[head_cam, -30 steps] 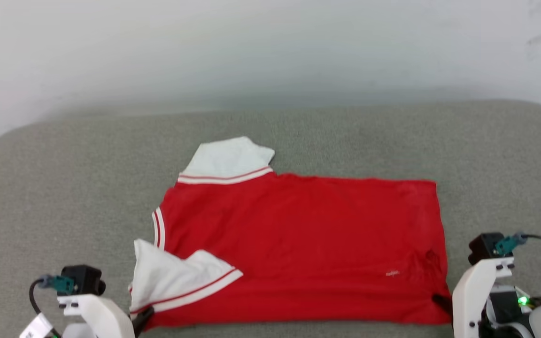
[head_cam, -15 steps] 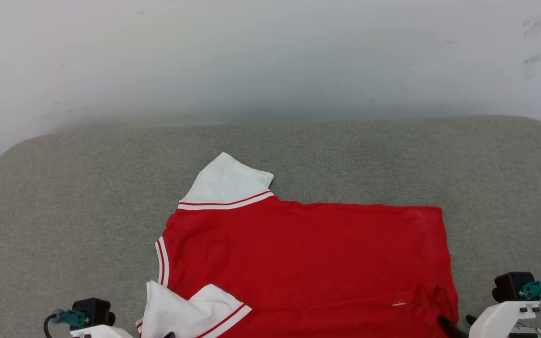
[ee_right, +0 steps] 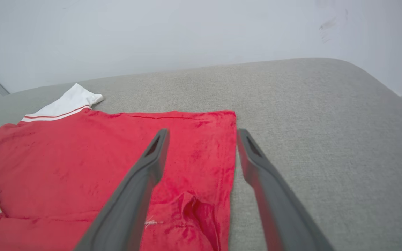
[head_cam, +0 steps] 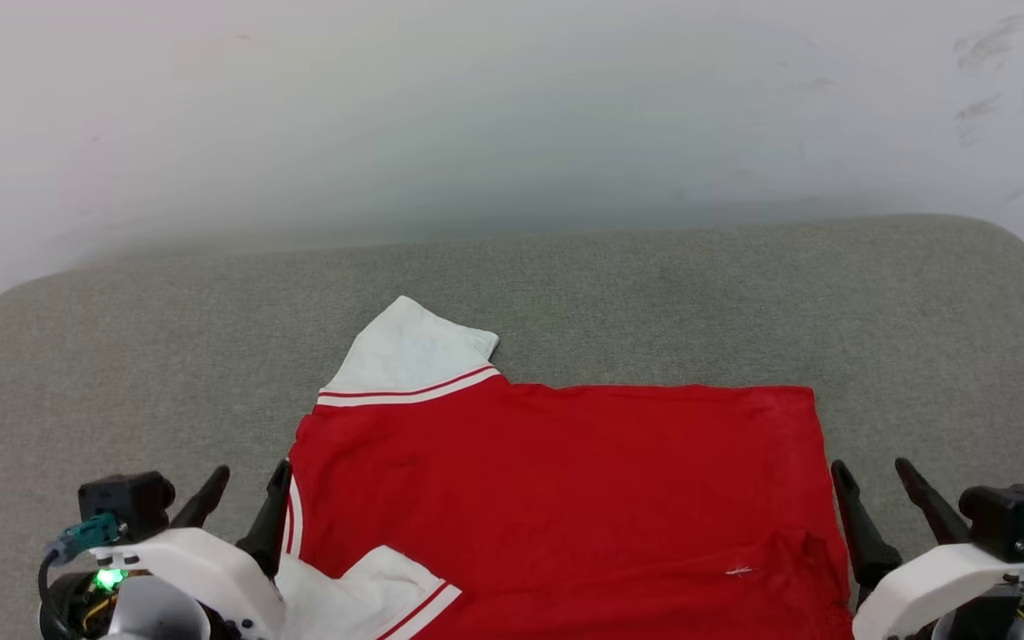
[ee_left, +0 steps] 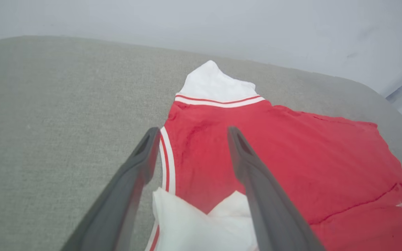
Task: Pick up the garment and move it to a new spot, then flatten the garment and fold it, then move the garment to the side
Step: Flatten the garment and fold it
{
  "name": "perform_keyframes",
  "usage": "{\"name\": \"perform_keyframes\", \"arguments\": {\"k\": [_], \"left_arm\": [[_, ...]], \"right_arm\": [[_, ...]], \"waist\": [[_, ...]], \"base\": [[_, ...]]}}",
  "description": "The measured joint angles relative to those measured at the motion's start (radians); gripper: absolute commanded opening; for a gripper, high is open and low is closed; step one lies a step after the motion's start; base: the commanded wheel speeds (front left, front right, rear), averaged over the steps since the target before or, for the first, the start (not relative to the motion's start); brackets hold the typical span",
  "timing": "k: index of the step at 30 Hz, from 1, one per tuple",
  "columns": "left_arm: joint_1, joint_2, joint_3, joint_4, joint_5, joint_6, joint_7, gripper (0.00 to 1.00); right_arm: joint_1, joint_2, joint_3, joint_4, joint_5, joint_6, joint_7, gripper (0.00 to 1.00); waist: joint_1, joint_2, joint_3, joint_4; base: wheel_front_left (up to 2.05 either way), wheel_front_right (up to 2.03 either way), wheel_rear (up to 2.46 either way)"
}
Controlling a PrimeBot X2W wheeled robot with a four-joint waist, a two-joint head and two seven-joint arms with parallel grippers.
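- Head view: the garment point(head_cam: 565, 498) lies spread on the grey cushion point(head_cam: 121, 356), neck end to the robot's left, hem to its right, and its near edge runs out of frame. The left end effector point(head_cam: 250, 476) at the neck end and the right end effector point(head_cam: 870, 471) just off the hem both stand wide open, holding nothing. With the near edge unseen, a grab aimed from here could land short of the cloth.
- Left wrist view: the left end effector point(ee_left: 192, 134) straddles the striped neck edge, one finger over bare cushion, the other over red cloth. The near sleeve point(ee_left: 194, 223) is flopped loosely across the body. Closing here would likely catch the sleeve or a single layer, so the layers could slide apart when lifted.
- Right wrist view: the right end effector point(ee_right: 202, 134) brackets the hem edge. A raised pucker point(ee_right: 190, 212) sits near the hem corner. Folding over it would probably press in a crease, and uneven pulls from the two sides could skew the garment.
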Motion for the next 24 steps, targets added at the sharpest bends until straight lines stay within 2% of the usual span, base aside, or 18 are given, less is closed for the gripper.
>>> {"name": "perform_keyframes", "arguments": {"k": [9,14,19,24], "left_arm": [[-0.159,-0.040,0.007,0.026,0.063,0.007,-0.119,1.00],[-0.304,-0.057,0.007,0.096,0.059,-0.037,-0.130,1.00],[-0.491,-0.036,-0.002,0.196,0.040,-0.101,-0.054,1.00],[-0.672,0.009,-0.017,0.330,0.002,-0.167,0.110,1.00]], "right_arm": [[-0.083,0.045,0.004,-0.144,-0.055,0.000,-0.013,1.00],[-0.159,0.057,0.011,-0.200,-0.068,0.000,-0.008,1.00],[-0.226,0.066,0.020,-0.228,-0.076,0.000,-0.006,1.00],[-0.267,0.072,0.039,-0.228,-0.078,0.000,-0.012,1.00]], "waist": [[0.0000,0.0000,0.079,-0.034],[0.0001,0.0000,0.167,-0.053],[0.0001,0.0000,0.258,-0.077],[0.0003,0.0000,0.337,-0.109]], "base": [[0.00,0.00,0.00],[0.00,0.00,0.00],[0.00,0.00,0.00],[0.00,0.00,0.00]]}}
